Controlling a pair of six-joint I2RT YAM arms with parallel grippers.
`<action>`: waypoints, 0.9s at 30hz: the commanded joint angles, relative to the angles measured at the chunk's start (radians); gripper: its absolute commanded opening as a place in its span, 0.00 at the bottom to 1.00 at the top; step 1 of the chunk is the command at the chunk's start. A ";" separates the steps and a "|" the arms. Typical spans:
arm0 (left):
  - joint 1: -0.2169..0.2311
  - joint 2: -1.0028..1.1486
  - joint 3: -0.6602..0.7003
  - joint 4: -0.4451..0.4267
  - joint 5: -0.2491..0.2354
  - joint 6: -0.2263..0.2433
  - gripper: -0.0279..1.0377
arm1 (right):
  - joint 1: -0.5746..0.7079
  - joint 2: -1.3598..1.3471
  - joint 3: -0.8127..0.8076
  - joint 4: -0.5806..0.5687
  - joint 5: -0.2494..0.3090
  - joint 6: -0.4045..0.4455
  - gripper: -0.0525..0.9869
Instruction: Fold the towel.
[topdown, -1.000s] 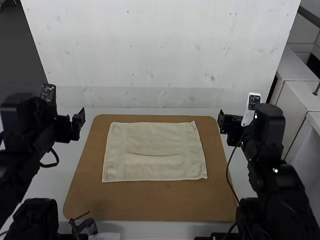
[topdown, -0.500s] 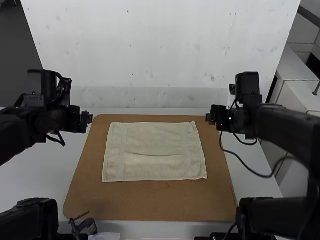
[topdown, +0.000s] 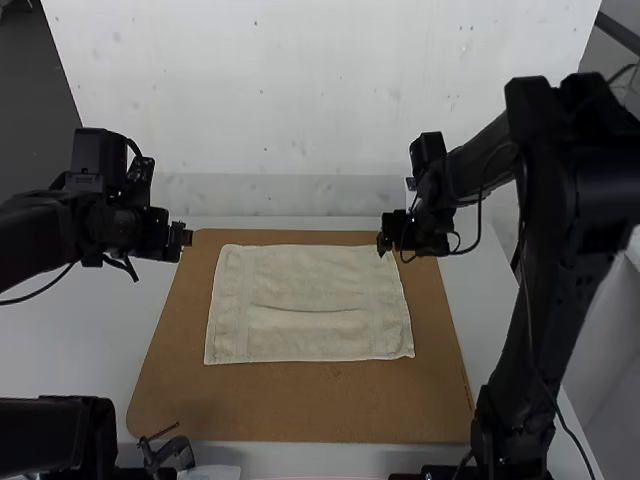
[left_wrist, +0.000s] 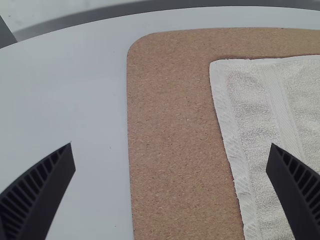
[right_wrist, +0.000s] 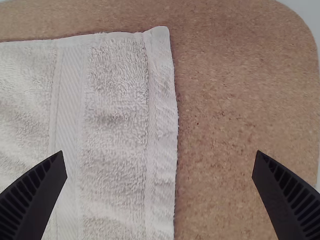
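Spanning the scene, the white table lies beneath everything. The right arm rises at the right and bends in toward the far side; the left arm reaches in from the left.

Next in size comes a brown cork board with rounded corners, lying flat on the table between the arms. On it rests the cream terry towel, spread out and unfolded, nearer the board's far edge than its near one, with brown cork around it on all sides.

The right gripper hangs at the towel's far right corner, empty and released, its ribbed black fingers wide apart on either side of the towel's right edge. The left gripper is by the board's far left corner, a little off the towel; it too is empty, its fingers standing well apart.

Smaller still, a flat woven band runs down the towel near its right edge, and a matching band near its left. Across the middle goes a shallow crease, running left to right. A small dark fixture sits at the near left.
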 joint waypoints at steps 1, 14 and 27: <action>0.003 -0.007 0.031 0.006 0.011 -0.007 0.95 | 0.014 0.084 0.086 0.002 0.074 0.009 0.97; 0.006 -0.035 0.011 0.014 0.015 0.003 0.95 | 0.089 0.279 0.217 0.016 0.152 0.053 0.91; 0.003 -0.004 -0.004 0.043 0.020 0.005 0.95 | 0.063 0.386 0.283 0.009 0.175 0.077 0.57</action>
